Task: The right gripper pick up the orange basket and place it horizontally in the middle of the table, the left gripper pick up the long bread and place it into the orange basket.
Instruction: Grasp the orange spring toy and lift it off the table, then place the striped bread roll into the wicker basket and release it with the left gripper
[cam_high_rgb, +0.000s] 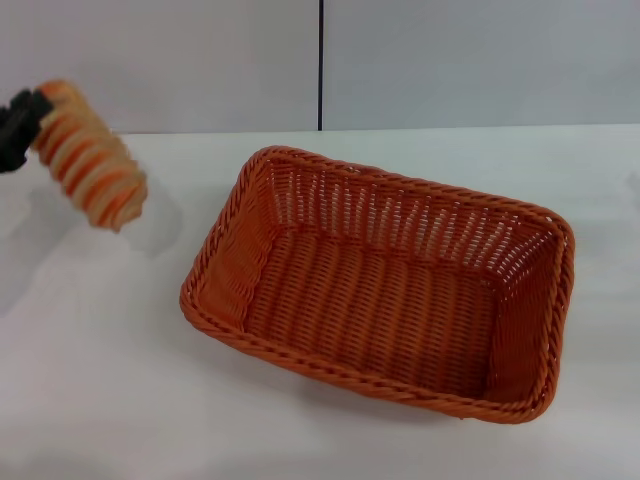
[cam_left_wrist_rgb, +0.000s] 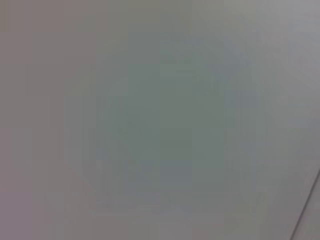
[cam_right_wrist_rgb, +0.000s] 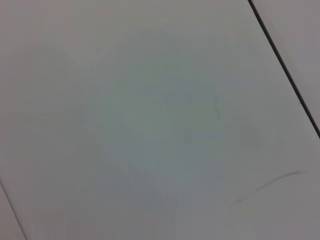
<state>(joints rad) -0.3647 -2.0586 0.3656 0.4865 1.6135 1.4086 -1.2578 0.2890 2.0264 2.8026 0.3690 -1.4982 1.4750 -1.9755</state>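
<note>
Bread, the striped cream-and-orange oblong roll (cam_high_rgb: 90, 155), hangs pinched in our left gripper (cam_high_rgb: 22, 128), well left of the orange woven rectangular basket (cam_high_rgb: 385, 290); right gripper unseen.

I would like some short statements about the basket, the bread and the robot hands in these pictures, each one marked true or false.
1. The long bread lies inside the orange basket. False: it is held in the air to the left of the basket, above the table.
2. The left hand grips the bread at one end. True.
3. The basket stands upright with its opening up. True.
4. Something is already in the basket. False: its inside is bare.
5. The right hand holds the basket's rim. False: the right hand is not seen in any view, and nothing touches the basket.
</note>
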